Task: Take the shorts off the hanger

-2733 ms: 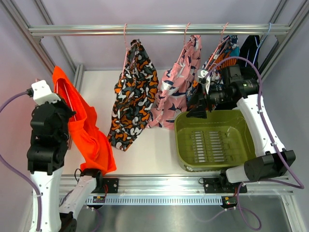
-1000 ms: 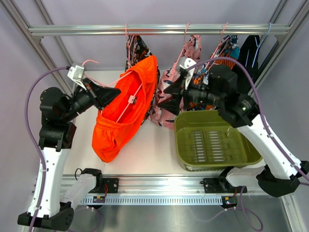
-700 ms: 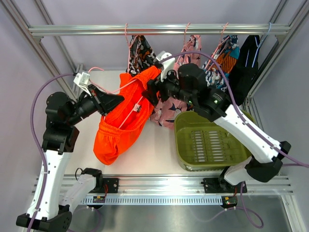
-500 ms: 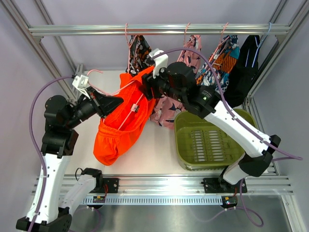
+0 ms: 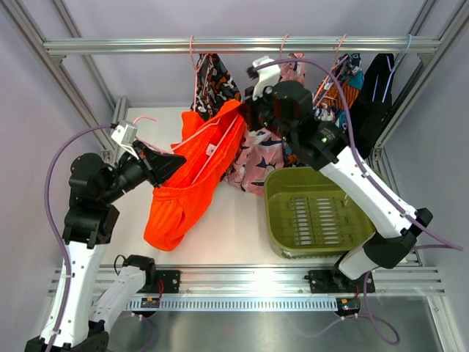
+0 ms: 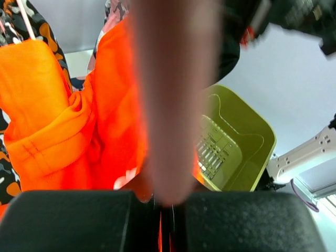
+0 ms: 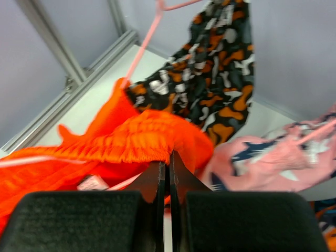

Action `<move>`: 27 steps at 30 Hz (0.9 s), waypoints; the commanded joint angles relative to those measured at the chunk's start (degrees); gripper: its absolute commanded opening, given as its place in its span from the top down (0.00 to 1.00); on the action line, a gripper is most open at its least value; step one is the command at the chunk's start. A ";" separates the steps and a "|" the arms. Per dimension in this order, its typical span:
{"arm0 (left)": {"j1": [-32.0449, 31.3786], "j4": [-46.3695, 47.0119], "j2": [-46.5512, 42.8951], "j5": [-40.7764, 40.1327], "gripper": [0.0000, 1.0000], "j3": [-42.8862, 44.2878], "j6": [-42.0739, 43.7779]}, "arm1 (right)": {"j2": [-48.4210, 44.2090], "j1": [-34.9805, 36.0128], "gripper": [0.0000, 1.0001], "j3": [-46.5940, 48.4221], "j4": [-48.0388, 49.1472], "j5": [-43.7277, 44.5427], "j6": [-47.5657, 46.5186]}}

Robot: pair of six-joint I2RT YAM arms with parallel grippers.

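My right gripper [image 7: 165,153] has just closed tight on the orange shorts [image 5: 183,194], stretched mid-air from the hanger [image 6: 173,105] that my left gripper [image 6: 164,199] clamps shut, so stripping can begin.

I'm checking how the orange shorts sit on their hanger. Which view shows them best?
Top external: it shows the whole plain orange fabric shorts spread out, with the thin pink hanger across them. Left wrist shows bunched folds behind the blurred hanger; right wrist shows the ribbed waistband at its jaws.
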 commanded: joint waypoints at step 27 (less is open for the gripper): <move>-0.15 42.36 -4.69 -8.63 1.00 -15.65 -19.47 | -6.04 -14.13 1.00 -18.95 14.40 -63.66 4.39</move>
